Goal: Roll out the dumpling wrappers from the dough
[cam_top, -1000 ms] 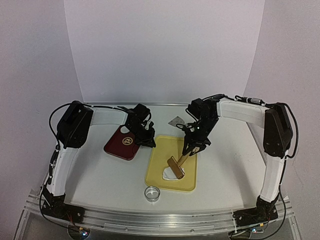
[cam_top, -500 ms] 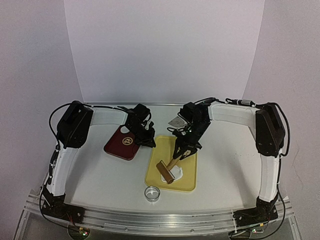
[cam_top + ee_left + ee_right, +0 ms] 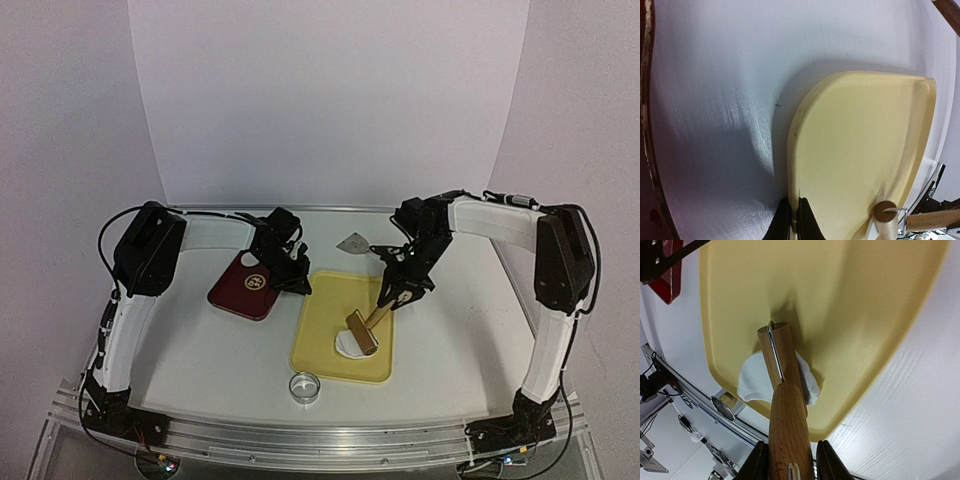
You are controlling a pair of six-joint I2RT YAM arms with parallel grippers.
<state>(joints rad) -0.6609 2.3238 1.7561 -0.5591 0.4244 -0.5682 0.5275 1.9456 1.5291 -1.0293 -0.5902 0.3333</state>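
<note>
right gripper (image 3: 790, 462) is clamping the roller (image 3: 782, 370), left gripper (image 3: 793, 220) is pinching the tray (image 3: 855, 150); uneven pressing is risking tearing the dough (image 3: 752, 382).

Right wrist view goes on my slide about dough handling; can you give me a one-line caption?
Right gripper holds a wooden roller by its handle, its barrel resting on white dough on the yellow tray.

Dough half covered, handle cropped
The wooden roller (image 3: 781, 357) lies across the dough (image 3: 751, 382), hiding its middle; the roller's handle runs off the bottom edge. The red plate (image 3: 647, 200) is only a sliver at the left wrist view's edge. A grey object (image 3: 352, 241) behind the yellow tray (image 3: 318, 340) is too small to identify.
</note>
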